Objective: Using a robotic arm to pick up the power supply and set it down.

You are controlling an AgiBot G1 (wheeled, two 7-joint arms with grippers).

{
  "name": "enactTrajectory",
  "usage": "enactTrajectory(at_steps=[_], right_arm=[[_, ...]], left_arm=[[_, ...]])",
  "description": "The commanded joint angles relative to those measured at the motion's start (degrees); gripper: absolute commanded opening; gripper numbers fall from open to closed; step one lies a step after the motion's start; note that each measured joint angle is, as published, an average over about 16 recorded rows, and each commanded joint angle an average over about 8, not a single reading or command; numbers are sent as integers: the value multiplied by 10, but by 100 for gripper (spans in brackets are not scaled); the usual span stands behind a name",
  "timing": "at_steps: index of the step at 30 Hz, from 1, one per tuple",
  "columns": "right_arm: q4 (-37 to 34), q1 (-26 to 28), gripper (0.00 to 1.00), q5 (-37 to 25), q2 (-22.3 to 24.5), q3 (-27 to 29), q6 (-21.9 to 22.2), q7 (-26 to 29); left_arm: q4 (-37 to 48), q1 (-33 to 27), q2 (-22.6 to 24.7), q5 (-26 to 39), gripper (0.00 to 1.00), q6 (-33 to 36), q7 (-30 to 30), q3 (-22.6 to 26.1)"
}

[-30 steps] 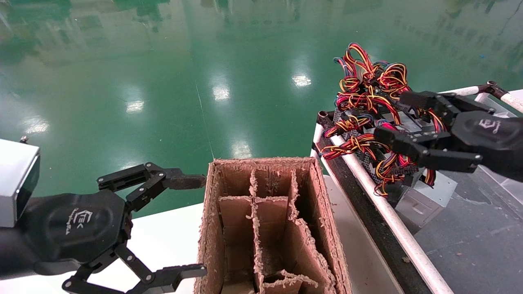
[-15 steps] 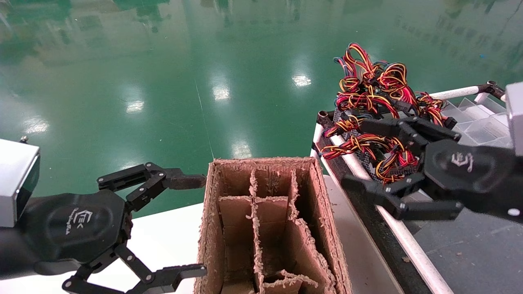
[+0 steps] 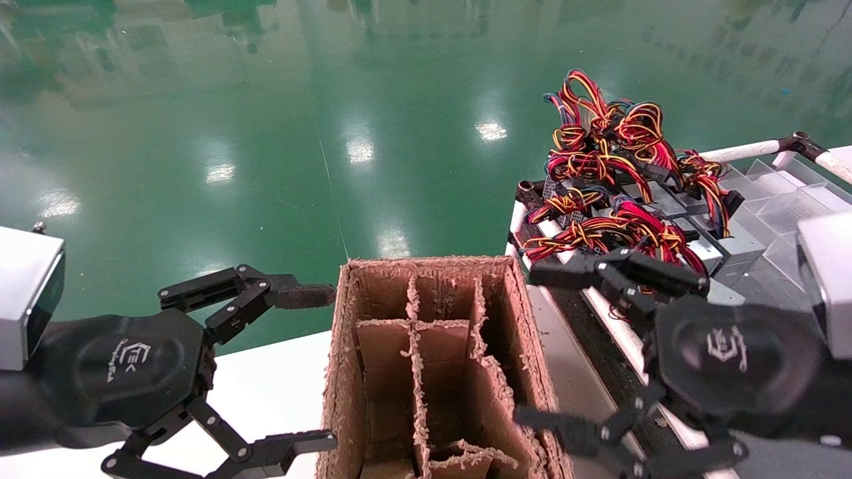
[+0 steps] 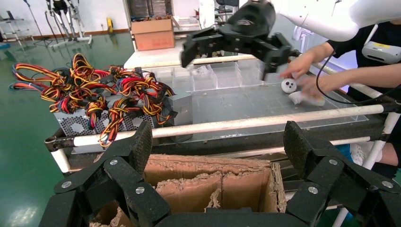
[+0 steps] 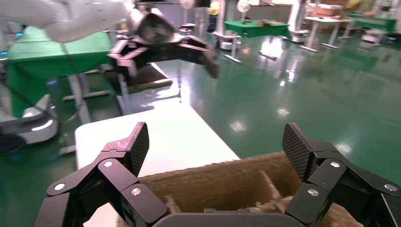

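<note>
The power supply [image 3: 729, 247] lies among other grey metal boxes on a cart at the right, under a tangle of red, yellow and black wires [image 3: 609, 156]. The left wrist view shows its perforated side [image 4: 78, 124]. My right gripper [image 3: 532, 346] hangs open and empty near the cart's front rail, beside the right wall of the cardboard box [image 3: 432, 366], well short of the power supply. Its pads [image 5: 295, 149] frame the box top. My left gripper [image 3: 319, 366] stays open and empty at the box's left side.
The cardboard box has frayed dividers and stands on a white table [image 3: 266, 392]. The cart has a white tube rail [image 3: 626, 339] and clear plastic bins [image 3: 779, 199] at its far end. A person's hands [image 4: 302, 71] work at the cart's far side. Green floor lies beyond.
My right gripper has swung back from above the power supplies at about the same height, ending beside the cardboard box, still open and empty. The left arm has not moved.
</note>
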Motion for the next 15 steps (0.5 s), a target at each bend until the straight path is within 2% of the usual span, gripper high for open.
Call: enactTrajectory(at_steps=[1, 15], right_arm=[[7, -3, 100, 2, -2, 1, -9, -2], [13, -7, 100, 4, -5, 3, -16, -4]], left_arm=[[0, 0, 0, 0, 100, 0, 0, 0], [0, 0, 0, 1, 100, 0, -1, -1]])
